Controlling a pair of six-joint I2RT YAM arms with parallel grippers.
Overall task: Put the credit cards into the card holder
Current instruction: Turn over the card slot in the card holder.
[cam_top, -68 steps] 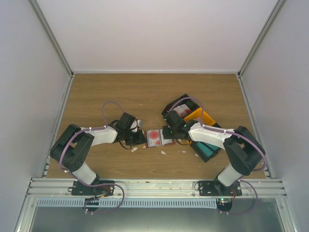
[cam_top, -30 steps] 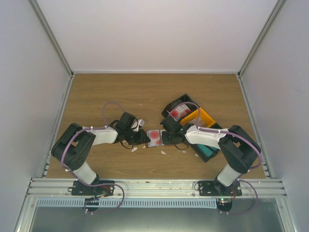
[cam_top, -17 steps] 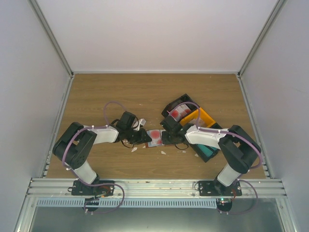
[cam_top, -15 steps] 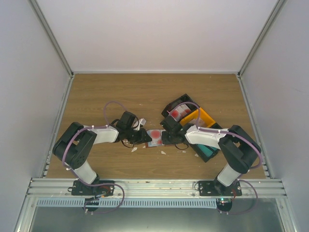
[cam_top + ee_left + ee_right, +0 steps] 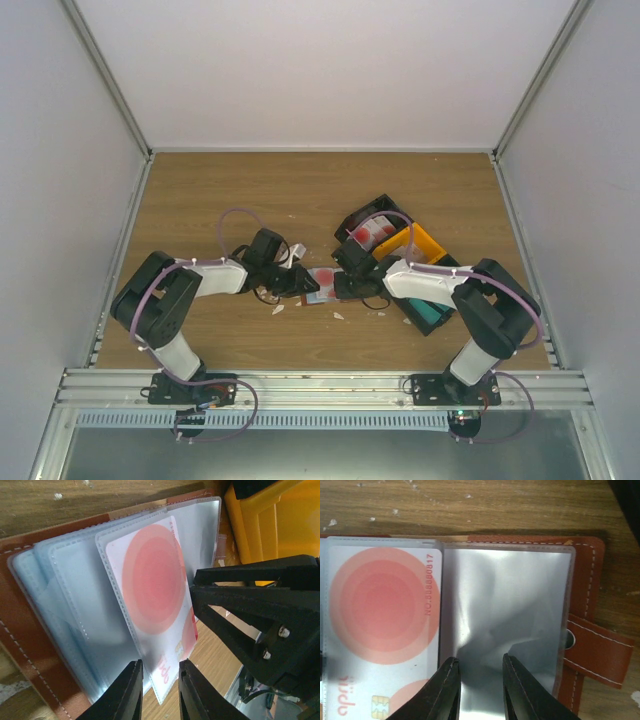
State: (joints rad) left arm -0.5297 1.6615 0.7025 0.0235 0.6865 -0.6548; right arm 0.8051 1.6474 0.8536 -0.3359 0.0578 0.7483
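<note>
The card holder (image 5: 590, 575) lay open near the middle of the table (image 5: 300, 190), between the two arms, with its brown cover flat on the wood and its clear sleeves fanned upward. One red-and-white card (image 5: 152, 575) already sat inside a sleeve on the left half, seated almost fully.

The right gripper (image 5: 481, 692) came in from the right with its fingers a little apart and nothing between them. Its tips bore down on the empty right-hand sleeve (image 5: 505, 610). That looked like a way to pin the holder flat and keep it open, so that it would not slide or fold shut while the other arm worked.

The left gripper (image 5: 160, 692) reached in from the left, its fingers only narrowly apart. The near edge of the loaded sleeve and the card's corner lay in the gap. Whether the fingers were pinching that edge or only straddling it could not be told. Low at the card's end, it was probably placed to push the card home or to lift a fresh sleeve.

More red-and-white cards (image 5: 372, 232) waited in the black bin (image 5: 350, 215) just to the far right, beside the yellow bin (image 5: 428, 243), so most of the job seemed to remain.
</note>
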